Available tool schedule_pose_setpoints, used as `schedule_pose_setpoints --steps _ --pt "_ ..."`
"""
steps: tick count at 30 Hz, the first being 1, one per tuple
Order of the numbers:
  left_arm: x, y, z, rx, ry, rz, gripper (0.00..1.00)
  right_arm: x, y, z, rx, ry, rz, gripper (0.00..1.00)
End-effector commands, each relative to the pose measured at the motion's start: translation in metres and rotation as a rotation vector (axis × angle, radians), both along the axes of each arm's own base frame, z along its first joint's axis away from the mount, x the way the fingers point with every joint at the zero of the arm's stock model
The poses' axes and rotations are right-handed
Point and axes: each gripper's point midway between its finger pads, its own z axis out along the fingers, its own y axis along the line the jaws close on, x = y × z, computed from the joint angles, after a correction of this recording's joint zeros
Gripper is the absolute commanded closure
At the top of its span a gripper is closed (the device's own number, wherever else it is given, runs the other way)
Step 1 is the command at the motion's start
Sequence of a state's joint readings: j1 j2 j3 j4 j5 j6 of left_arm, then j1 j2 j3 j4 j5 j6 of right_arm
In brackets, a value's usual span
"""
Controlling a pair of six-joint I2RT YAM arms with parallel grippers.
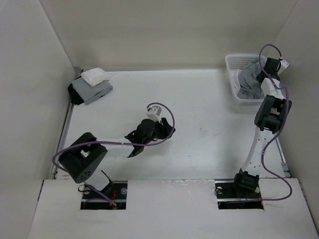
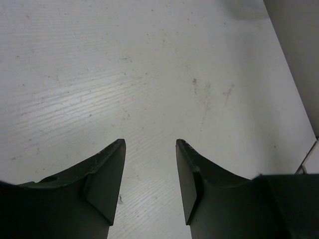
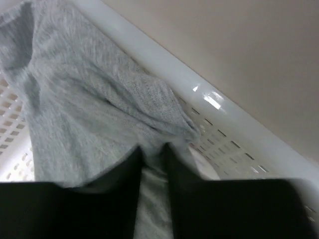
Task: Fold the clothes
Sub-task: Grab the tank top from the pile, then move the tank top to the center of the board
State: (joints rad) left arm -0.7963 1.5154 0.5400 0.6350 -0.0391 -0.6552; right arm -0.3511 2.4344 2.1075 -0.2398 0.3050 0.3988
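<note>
The grey top (image 1: 247, 84) lies crumpled inside the white basket (image 1: 232, 84) at the upper right of the overhead view, still a loose heap and not yet spread out for folding. The right claw (image 3: 153, 148) is reaching into that basket. In its wrist view the two fingers stand nearly together and grey knit fills the narrow gap between them, so it looks to be pinching a fold of the top near the basket's far wall. How deep the bite goes is hidden. The fabric runs up and to the left of the fingers in that view, bunched into ridges, so no clear long axis, strap or hem can be picked out. The left claw (image 2: 149, 149) is partly open and holds nothing. It hangs over bare bench (image 2: 124, 59) around the middle of the overhead frame, well apart from the basket. The right arm is therefore by far the nearer one, and the coming move turns on this: the top must travel down and left in the overhead view, out of the basket toward the open middle of the bench where the left claw waits. A thin pinch may slip as the cloth drags over the rim. A pile (image 1: 91, 88) of folded pieces sits at the upper left.
</note>
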Motion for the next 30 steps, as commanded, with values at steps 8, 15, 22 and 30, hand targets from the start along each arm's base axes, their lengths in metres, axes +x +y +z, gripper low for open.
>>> schedule_pose_setpoints --steps 8,15,22,30 --pt "0.003 -0.007 0.009 -0.055 -0.019 -0.016 0.56 -0.001 0.038 0.178 -0.060 -0.475 0.059 1.00" --pt "0.003 -0.003 0.017 -0.084 -0.031 -0.007 0.57 -0.093 0.149 0.357 -0.126 -0.826 0.223 1.00" --pt "0.010 0.019 0.048 -0.161 -0.069 0.062 0.57 -0.230 0.303 0.470 -0.072 -1.093 0.563 1.00" --pt "0.022 0.097 0.100 -0.279 -0.100 0.267 0.57 -0.299 0.427 0.423 0.167 -1.017 0.880 0.96"
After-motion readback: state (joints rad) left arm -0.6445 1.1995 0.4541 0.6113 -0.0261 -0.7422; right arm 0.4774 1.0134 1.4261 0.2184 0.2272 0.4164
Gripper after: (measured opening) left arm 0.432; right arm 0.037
